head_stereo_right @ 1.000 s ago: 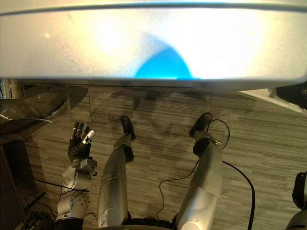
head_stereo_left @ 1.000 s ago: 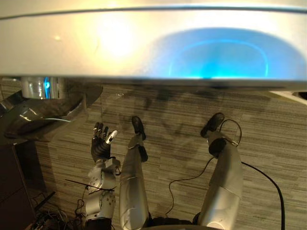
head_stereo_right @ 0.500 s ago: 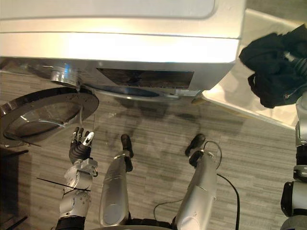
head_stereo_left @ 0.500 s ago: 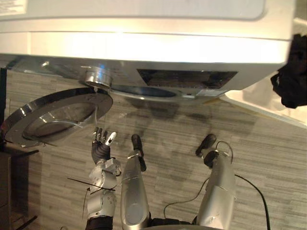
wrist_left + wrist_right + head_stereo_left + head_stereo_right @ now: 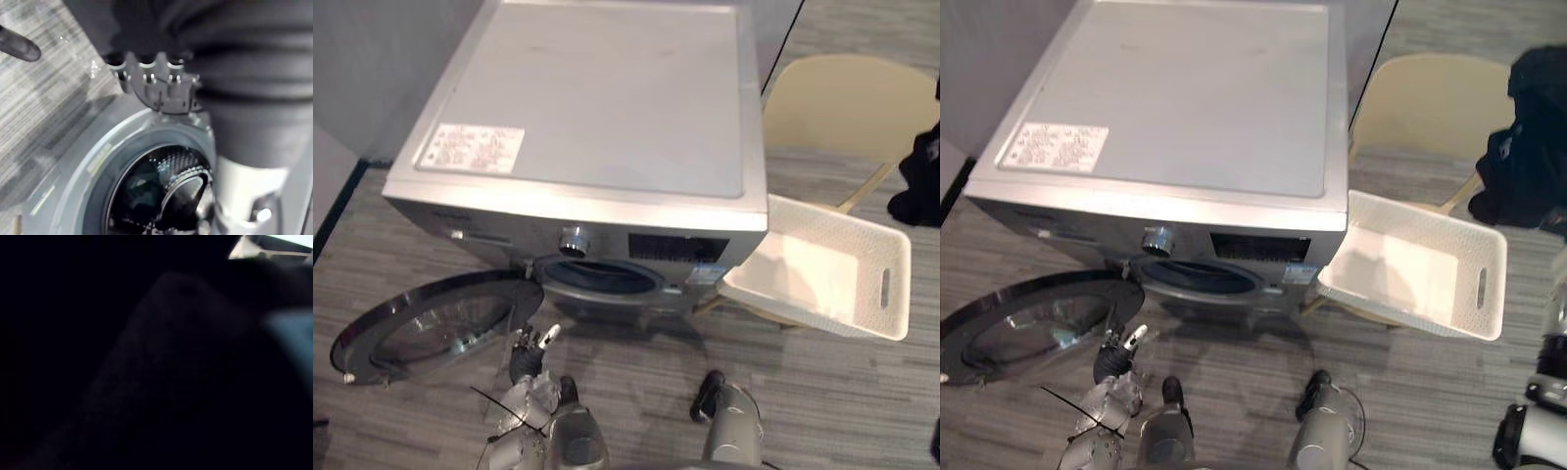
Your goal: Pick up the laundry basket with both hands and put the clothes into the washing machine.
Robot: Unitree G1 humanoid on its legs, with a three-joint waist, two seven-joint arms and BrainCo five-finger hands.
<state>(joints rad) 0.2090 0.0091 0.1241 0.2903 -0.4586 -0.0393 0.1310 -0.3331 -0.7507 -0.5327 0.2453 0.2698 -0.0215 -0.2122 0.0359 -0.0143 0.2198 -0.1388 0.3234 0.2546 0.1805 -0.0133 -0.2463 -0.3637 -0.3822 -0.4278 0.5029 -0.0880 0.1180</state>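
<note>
- Washer [image 5: 597, 98] at centre toward 12 o'clock; its door [image 5: 431, 323] hangs open at 8.
- Basket [image 5: 891, 294], empty and tilted, at 3.
- Dark clothes [image 5: 1528, 127] held up at 2.
- Left hand [image 5: 526, 357] at 7, fingers wide, holding nothing.
- Right hand [image 5: 1554, 227] among the clothes; grip cannot be told.

The washing machine [image 5: 597, 108] is a silver-grey front-loader with a flat top and a white label [image 5: 475, 147] at its front left corner. Its round glass door [image 5: 431, 323] is swung wide open to the left, leaving the drum opening [image 5: 602, 277] uncovered; the drum [image 5: 166, 196] inside is dark perforated metal. The laundry basket [image 5: 803, 274], white and perforated with a slot handle [image 5: 884, 288], sits tilted just beside the machine's front right corner. Dark clothes [image 5: 1528, 127] hang bunched to the right, beyond the basket.
</note>
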